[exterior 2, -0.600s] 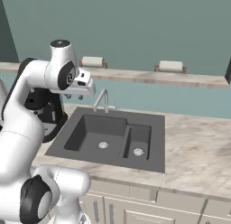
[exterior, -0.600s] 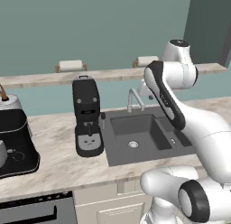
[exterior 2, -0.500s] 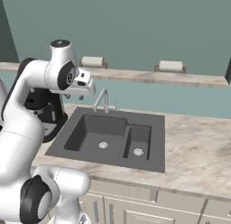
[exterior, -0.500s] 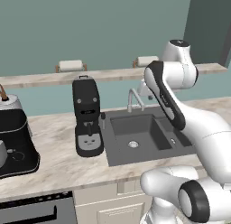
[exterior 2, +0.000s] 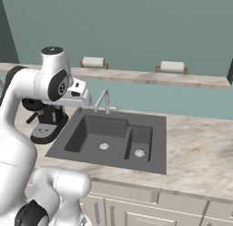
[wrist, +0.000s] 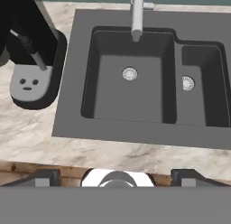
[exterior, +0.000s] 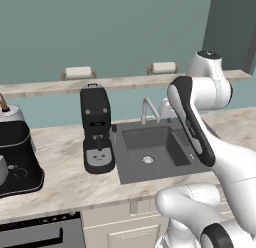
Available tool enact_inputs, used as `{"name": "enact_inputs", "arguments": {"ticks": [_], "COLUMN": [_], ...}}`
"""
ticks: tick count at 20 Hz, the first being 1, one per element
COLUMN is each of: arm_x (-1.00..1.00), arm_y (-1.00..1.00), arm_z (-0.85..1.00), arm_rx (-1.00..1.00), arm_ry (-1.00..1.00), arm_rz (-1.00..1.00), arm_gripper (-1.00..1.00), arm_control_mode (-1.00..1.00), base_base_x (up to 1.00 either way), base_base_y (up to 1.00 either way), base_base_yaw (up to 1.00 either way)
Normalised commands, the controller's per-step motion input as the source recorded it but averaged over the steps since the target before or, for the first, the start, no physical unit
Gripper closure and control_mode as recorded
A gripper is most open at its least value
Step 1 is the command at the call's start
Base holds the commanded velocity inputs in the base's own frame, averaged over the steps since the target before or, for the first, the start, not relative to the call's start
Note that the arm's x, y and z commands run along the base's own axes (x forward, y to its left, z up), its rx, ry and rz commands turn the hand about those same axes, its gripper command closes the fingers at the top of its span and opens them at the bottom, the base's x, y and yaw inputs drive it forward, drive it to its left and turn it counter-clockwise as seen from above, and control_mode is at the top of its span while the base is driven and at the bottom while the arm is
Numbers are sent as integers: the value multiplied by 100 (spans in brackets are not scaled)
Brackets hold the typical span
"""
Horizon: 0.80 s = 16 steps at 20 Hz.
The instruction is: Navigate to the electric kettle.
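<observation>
Marble counter (exterior: 65, 179) below, arm folded high over the dark sink (wrist: 135, 74), gripper (wrist: 116, 177) fingers spread wide.

No legible text, label, brand or number found on any surface. The coffee machine (exterior: 96, 129) carries no readable marking. The sink (wrist: 149, 74) and counter (exterior 2: 200, 152) are likewise unmarked.

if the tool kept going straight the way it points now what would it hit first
Probably the dark sink: the hand view looks down into its large basin, near the drain. The faucet spout hangs at the top, likely off that line, though depth is unclear.
</observation>
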Motion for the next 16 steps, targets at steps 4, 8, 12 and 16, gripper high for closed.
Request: {"name": "enact_inputs", "arguments": {"ticks": [4,8,12,16], "arm_x": [-72,0,0,0], "arm_y": [0,0,0,0], "arm_z": [-42,0,0,0], "arm_rx": [-3,0,0,0], "arm_ry": [0,0,0,0], "arm_rz": [0,0,0,0], "arm_gripper": [-100,-100,-100,-100], "arm_control_mode": [-100,100,100,100], "base_base_x": [0,-57,-68,-53], "base_base_y": [0,0,-8,-37], "base_base_yaw": [0,0,0,-3]}}
